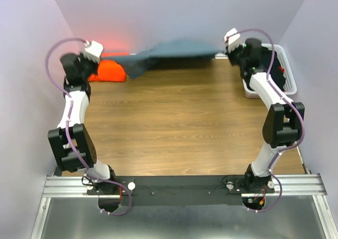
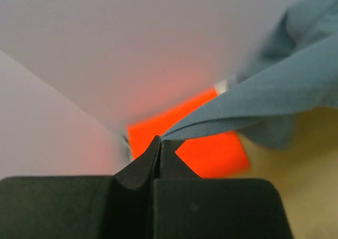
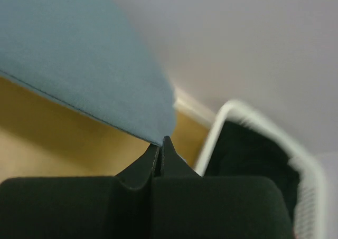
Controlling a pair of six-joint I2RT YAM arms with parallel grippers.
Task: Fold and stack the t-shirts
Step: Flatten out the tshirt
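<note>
The slate blue-grey t-shirt (image 1: 177, 50) hangs stretched in the air across the back of the table, held at both ends. My left gripper (image 1: 103, 55) is shut on its left end; in the left wrist view the closed jaws (image 2: 160, 140) pinch a thin twisted edge of the blue cloth (image 2: 264, 99). My right gripper (image 1: 224, 51) is shut on the right end, its tips (image 3: 162, 141) clamped on a corner of the flat blue cloth (image 3: 79, 59). The bright orange t-shirt (image 1: 108, 70) lies folded on the table at the back left, below the left gripper (image 2: 211, 152).
A white plastic basket (image 1: 289, 75) with dark contents stands at the back right, close beside the right gripper; its rim (image 3: 224, 117) is just right of the jaws. Pale walls close in the back and both sides. The wooden tabletop (image 1: 174, 128) lies between the arms.
</note>
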